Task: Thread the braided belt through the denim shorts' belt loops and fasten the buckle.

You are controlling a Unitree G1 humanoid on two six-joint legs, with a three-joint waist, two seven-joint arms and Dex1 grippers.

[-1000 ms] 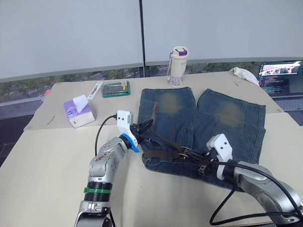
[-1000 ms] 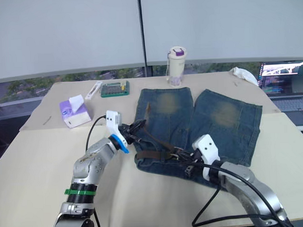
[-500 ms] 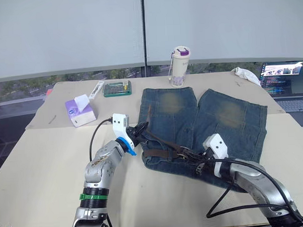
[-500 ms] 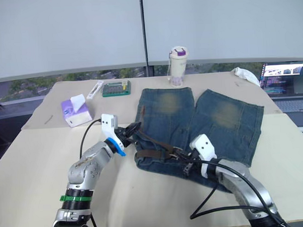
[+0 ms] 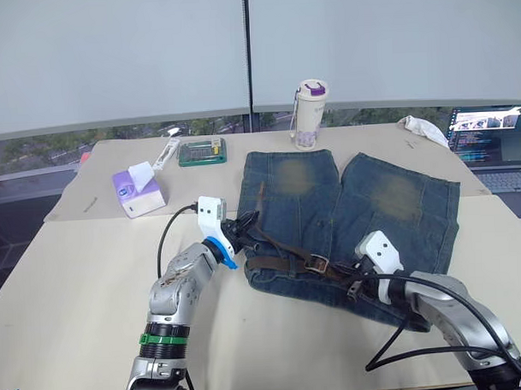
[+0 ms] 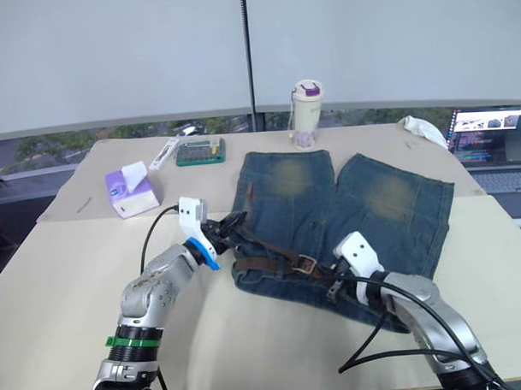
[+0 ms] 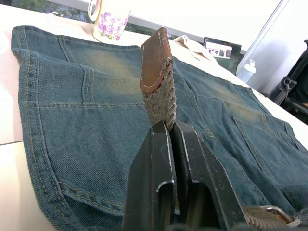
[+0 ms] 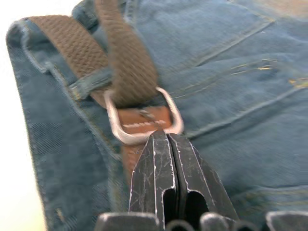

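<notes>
Now, left eye view: the left gripper (image 5: 241, 226) is clenching the tapered end of the braided belt (image 5: 284, 256) just beside the left corner of the denim shorts (image 5: 389, 199). Compared with a second ago, it is sitting slightly lower and closer to the waistband, so the strap is lying flatter.
Right eye view: the right gripper (image 6: 334, 288) has drawn back toward the near edge of the shorts. The buckle (image 6: 307, 265) is now showing free in front of it, with the strap passing through its frame; I judge that the fastening is starting, not finished.
Left wrist view: the black fingers (image 7: 154, 183) are squeezing the braided strap, and its leather tip (image 7: 155, 60) is standing up over the shorts.
Right wrist view: the fingers (image 8: 166, 168) are pressed together on the leather tab just behind the buckle, beside a belt loop (image 8: 91, 82).
Room: the table (image 5: 67, 287) left of the shorts has a few things on it; the tissue box (image 5: 138, 191) and the cup (image 5: 308, 114) are well apart from the shorts' waistband.
</notes>
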